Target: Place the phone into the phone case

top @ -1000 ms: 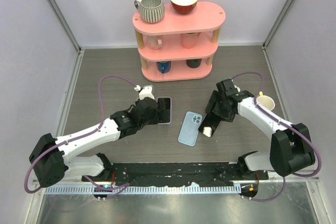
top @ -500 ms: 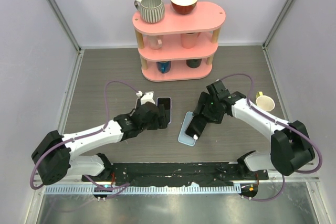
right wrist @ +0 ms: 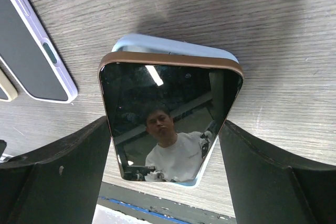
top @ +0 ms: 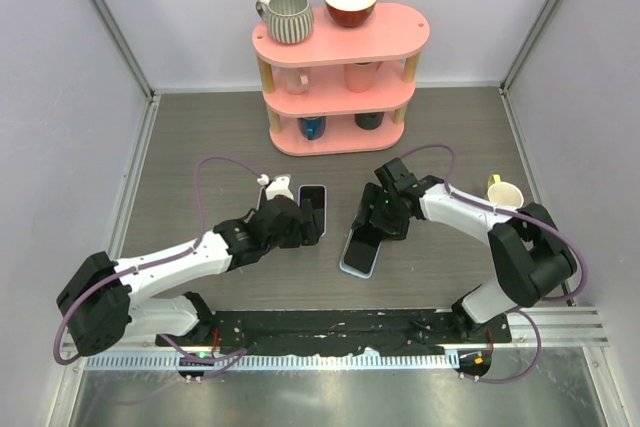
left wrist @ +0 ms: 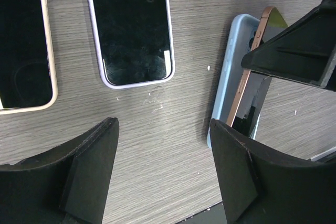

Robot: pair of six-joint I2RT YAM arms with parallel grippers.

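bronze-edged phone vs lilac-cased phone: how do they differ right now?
The bronze-edged phone is tilted over the blue case, gripped by the right claw; the lilac-cased phone lies flat on the table, untouched. The bronze-edged phone is bare; the lilac-cased phone already wears its case. Both screens are dark.

Bright, even overhead light fills the top view, leaving only soft shadows on the grey wood-grain surface [top: 200, 147]. In the right wrist view, the glossy black screen of the bronze-edged phone [right wrist: 168, 119] mirrors the room, with a bright glare strip toward 12 o'clock. The grain is sharp.
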